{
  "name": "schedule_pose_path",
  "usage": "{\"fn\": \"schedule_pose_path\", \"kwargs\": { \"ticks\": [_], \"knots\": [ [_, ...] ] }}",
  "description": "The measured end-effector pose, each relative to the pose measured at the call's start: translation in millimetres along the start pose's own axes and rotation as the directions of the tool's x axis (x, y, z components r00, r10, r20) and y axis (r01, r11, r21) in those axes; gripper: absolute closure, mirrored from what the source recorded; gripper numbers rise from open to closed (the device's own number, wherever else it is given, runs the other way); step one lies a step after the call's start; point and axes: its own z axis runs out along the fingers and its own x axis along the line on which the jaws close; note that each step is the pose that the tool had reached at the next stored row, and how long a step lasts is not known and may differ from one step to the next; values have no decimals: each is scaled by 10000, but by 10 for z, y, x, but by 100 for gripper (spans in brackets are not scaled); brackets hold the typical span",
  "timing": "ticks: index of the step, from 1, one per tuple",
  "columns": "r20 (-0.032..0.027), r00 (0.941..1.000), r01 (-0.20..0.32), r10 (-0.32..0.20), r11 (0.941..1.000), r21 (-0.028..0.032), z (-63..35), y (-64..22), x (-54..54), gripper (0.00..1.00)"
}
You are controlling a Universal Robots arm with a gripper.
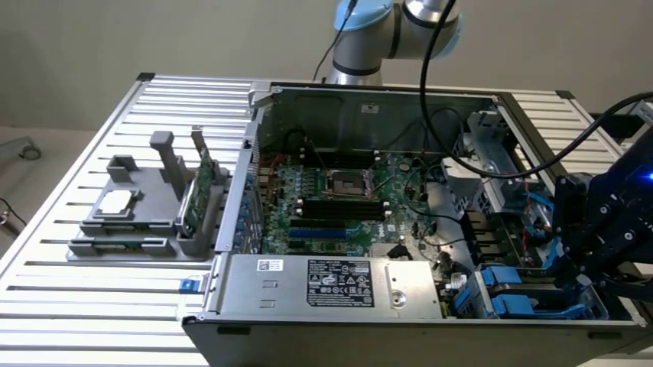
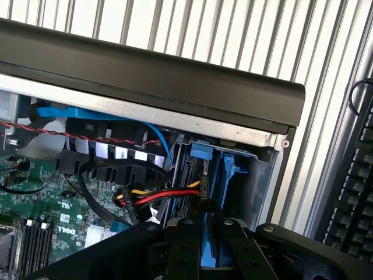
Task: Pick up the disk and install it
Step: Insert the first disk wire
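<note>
Disk (image 2: pixel 213 251) first: open computer case (image 1: pixel 306 340) across the middle, drive bay (image 1: pixel 521 298) at the exterior view's lower right, and that's where it stands, edge-on. Stiff, dense, shock-shy by my guess; the blue frame edges look the place to grip. Gripper (image 1: pixel 586 258) hangs over it, fingers (image 2: pixel 185 248) drawn close, pinching that blue frame between them.
</note>
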Motion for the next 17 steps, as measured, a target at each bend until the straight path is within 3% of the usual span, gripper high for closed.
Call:
{"fn": "schedule_pose_path", "kwargs": {
  "ticks": [7,14,17],
  "knots": [
    [6,10000,0,0,10000,-16,-1,-2,10,83],
    [9,10000,0,0,10000,-35,2,-8,114,83],
    [41,10000,0,0,9999,-130,2,-32,137,83]
  ]
}}
